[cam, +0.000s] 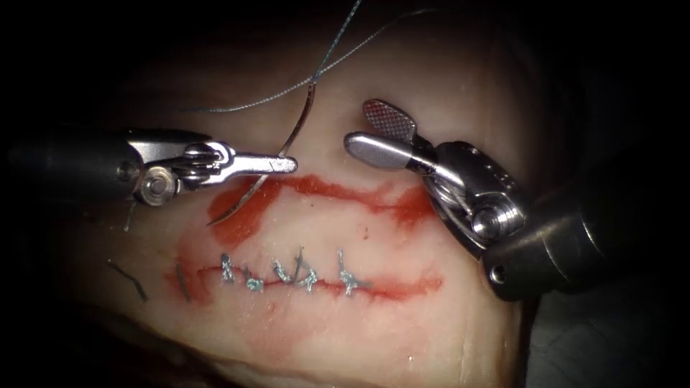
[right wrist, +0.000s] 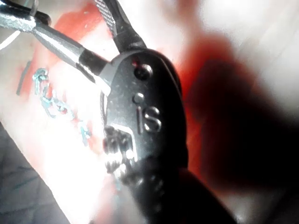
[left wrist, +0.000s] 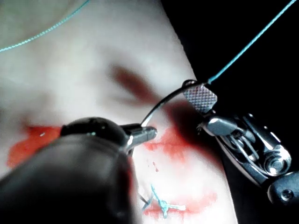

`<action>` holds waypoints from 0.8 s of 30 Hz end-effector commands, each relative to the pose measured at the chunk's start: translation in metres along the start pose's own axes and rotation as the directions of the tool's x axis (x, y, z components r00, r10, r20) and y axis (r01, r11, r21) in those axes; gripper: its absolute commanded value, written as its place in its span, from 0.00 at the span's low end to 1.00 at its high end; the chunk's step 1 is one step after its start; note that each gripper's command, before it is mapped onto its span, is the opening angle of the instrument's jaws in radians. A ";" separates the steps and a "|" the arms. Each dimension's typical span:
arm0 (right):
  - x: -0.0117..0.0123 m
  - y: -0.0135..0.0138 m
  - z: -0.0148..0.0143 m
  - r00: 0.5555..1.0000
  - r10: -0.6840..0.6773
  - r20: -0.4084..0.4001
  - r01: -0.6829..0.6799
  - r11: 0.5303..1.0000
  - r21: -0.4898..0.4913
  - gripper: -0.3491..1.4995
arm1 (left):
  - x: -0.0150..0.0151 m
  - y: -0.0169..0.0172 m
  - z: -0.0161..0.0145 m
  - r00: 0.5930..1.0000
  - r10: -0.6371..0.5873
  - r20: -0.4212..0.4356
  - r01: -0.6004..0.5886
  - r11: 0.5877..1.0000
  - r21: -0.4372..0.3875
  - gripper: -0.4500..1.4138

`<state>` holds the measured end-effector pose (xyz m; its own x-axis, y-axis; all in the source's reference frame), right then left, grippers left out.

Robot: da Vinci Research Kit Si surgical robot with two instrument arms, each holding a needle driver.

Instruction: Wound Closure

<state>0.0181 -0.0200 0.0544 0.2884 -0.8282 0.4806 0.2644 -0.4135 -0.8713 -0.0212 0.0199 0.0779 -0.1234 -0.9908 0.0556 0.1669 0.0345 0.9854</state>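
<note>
Needle: a thin dark curve, standing clear of the tissue; its thread end is pointing up, its tip is hanging low over the red fluid, not in the tissue.
Left end effector: coming in from the left, clenched on the needle at about mid-curve, just above the upper cut.
Right end effector: sitting released, jaws spread wide, one ridged face showing, holding nothing, near the needle's upper end but apart from it.
Thread: blue-green, running from the needle's upper end up and away in two loose strands.
Tissue: pale, glistening, falling off into dark at its edges.
Upper cut: lying open, rimmed with red fluid, widest at its left end under the needle.
Lower cut: drawn together by a row of knotted stitches.
Cut ends of thread: short dark pieces lying at the left.
Open room: bare tissue between the two end effectors and between the two cuts.
</note>
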 end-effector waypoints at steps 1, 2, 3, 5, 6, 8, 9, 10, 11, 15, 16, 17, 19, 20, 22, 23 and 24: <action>0.0006 0.0000 0.0010 1.000 0.001 0.002 -0.001 1.000 -0.002 0.84 | 0.0000 0.0005 0.0007 1.000 0.000 -0.002 0.000 1.000 -0.003 0.00; 0.0008 0.0002 0.0013 1.000 0.006 0.003 -0.006 1.000 0.004 0.84 | 0.0002 0.0005 0.0009 1.000 0.015 0.021 -0.014 1.000 -0.019 0.00; 0.0008 0.0002 0.0013 1.000 0.006 0.003 -0.006 1.000 0.004 0.84 | 0.0002 0.0005 0.0009 1.000 0.015 0.021 -0.014 1.000 -0.019 0.00; 0.0010 0.0005 0.0016 1.000 0.012 0.004 -0.012 1.000 0.006 0.83 | 0.0004 0.0007 0.0012 0.998 0.037 0.042 -0.035 0.998 -0.055 0.00; 0.0011 0.0007 0.0018 1.000 0.018 0.006 -0.018 1.000 0.009 0.81 | 0.0005 0.0008 0.0013 0.998 0.040 0.044 -0.037 0.997 -0.072 0.00; 0.0012 0.0011 0.0021 1.000 0.018 0.011 -0.018 1.000 0.016 0.79 | 0.0008 0.0010 0.0015 0.998 0.046 0.044 -0.040 0.992 -0.121 0.00; 0.0014 0.0014 0.0027 0.999 0.017 0.034 -0.018 0.998 0.056 0.81 | 0.0012 0.0010 0.0018 0.998 0.049 0.039 -0.042 0.983 -0.177 0.00; 0.0014 0.0014 0.0027 0.999 0.017 0.034 -0.018 0.998 0.056 0.81 | 0.0012 0.0010 0.0018 0.998 0.049 0.039 -0.042 0.983 -0.177 0.00; 0.0015 0.0015 0.0029 0.999 0.015 0.039 -0.018 0.998 0.065 0.81 | 0.0012 0.0010 0.0019 0.998 0.049 0.041 -0.041 0.982 -0.183 0.00; 0.0016 0.0015 0.0032 0.998 0.009 0.057 -0.015 0.995 0.094 0.82 | 0.0016 0.0008 0.0022 0.997 0.056 0.051 -0.044 0.976 -0.213 0.00; 0.0015 0.0014 0.0033 0.998 0.006 0.066 -0.014 0.994 0.110 0.81 | 0.0018 0.0006 0.0025 0.997 0.061 0.056 -0.047 0.973 -0.226 0.00; 0.0015 0.0014 0.0033 0.998 0.006 0.066 -0.014 0.994 0.110 0.81 | 0.0018 0.0006 0.0025 0.997 0.061 0.056 -0.047 0.973 -0.226 0.00; 0.0013 0.0010 0.0034 0.997 0.002 0.077 -0.012 0.992 0.129 0.81 | 0.0020 0.0004 0.0028 0.997 0.057 0.047 -0.046 0.975 -0.218 0.00; 0.0013 0.0010 0.0034 0.997 0.002 0.077 -0.012 0.992 0.129 0.81 | 0.0020 0.0004 0.0028 0.997 0.057 0.047 -0.046 0.975 -0.218 0.00; 0.0010 0.0002 0.0036 0.996 -0.004 0.085 -0.008 0.990 0.143 0.79 | 0.0023 0.0003 0.0030 0.998 0.057 0.038 -0.047 0.976 -0.211 0.00; 0.0009 0.0001 0.0037 0.997 -0.004 0.082 -0.008 0.990 0.138 0.78 | 0.0023 0.0004 0.0030 0.998 0.056 0.036 -0.048 0.977 -0.209 0.00; 0.0009 0.0001 0.0037 0.997 -0.004 0.082 -0.008 0.990 0.138 0.78 | 0.0023 0.0004 0.0030 0.998 0.056 0.036 -0.048 0.977 -0.209 0.00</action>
<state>0.0209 -0.0192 0.0549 0.3571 -0.7957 0.4893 0.3866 -0.3509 -0.8529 -0.0240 0.0178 0.0784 -0.1457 -0.9826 0.1154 0.3727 0.0535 0.9264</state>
